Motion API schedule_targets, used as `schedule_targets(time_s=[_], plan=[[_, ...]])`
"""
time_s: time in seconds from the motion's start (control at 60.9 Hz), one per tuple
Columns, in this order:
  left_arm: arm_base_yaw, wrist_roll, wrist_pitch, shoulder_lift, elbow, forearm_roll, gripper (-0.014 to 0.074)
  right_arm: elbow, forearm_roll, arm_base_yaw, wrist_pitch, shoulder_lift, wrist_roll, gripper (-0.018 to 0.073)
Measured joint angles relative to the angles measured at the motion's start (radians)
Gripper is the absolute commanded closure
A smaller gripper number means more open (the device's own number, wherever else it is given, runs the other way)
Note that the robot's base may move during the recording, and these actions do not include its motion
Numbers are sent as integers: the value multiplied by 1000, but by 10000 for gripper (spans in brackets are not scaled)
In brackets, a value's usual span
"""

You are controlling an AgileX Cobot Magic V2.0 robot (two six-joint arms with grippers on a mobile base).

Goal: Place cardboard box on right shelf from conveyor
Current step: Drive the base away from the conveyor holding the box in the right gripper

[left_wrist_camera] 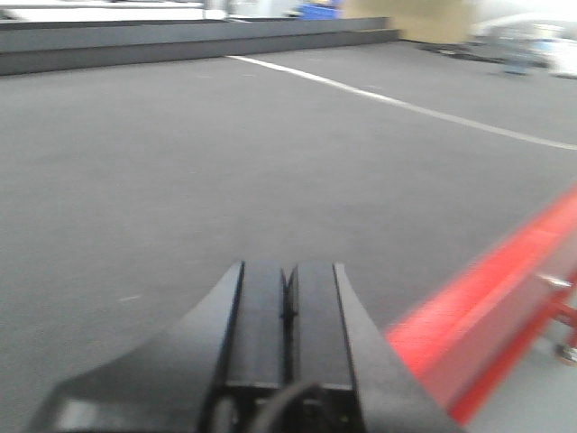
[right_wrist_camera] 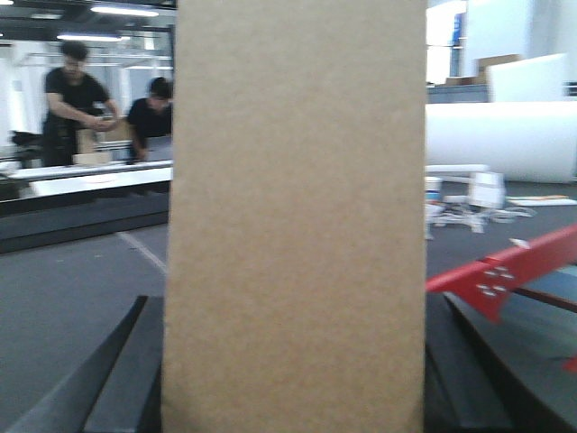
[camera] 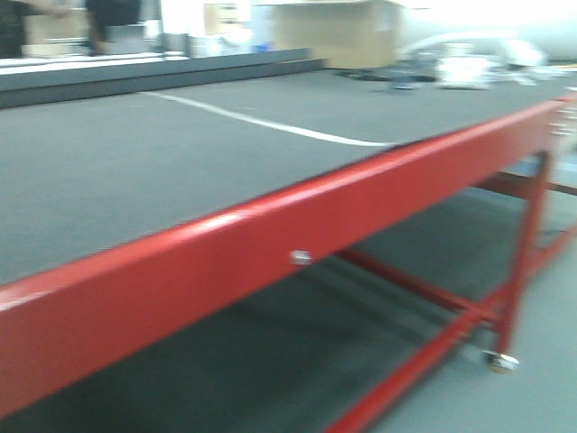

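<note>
The tan cardboard box [right_wrist_camera: 297, 207] stands upright and fills the middle of the right wrist view. My right gripper [right_wrist_camera: 293, 370] is shut on it, with one black finger [right_wrist_camera: 135, 370] on each side. The conveyor [camera: 135, 162] is a wide dark grey belt with a glossy red front edge [camera: 270, 225]. In the left wrist view my left gripper [left_wrist_camera: 288, 268] hovers low over the belt [left_wrist_camera: 180, 180] near its red edge [left_wrist_camera: 487, 298], shut with nothing in it. The right shelf is out of view. Neither gripper shows in the front view.
A white line [camera: 270, 124] crosses the belt. Red frame legs with a caster [camera: 502, 361] stand under the conveyor at the right. Two people [right_wrist_camera: 81, 99] work at a bench behind it. A large white roll [right_wrist_camera: 505, 135] and clutter lie at the far right.
</note>
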Motion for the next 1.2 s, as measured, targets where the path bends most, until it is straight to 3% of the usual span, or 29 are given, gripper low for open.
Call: schedule_targets(time_s=[1.199], plan=[[0, 0, 0, 0, 0, 0, 713, 0, 0, 0, 0, 0, -1, 254]])
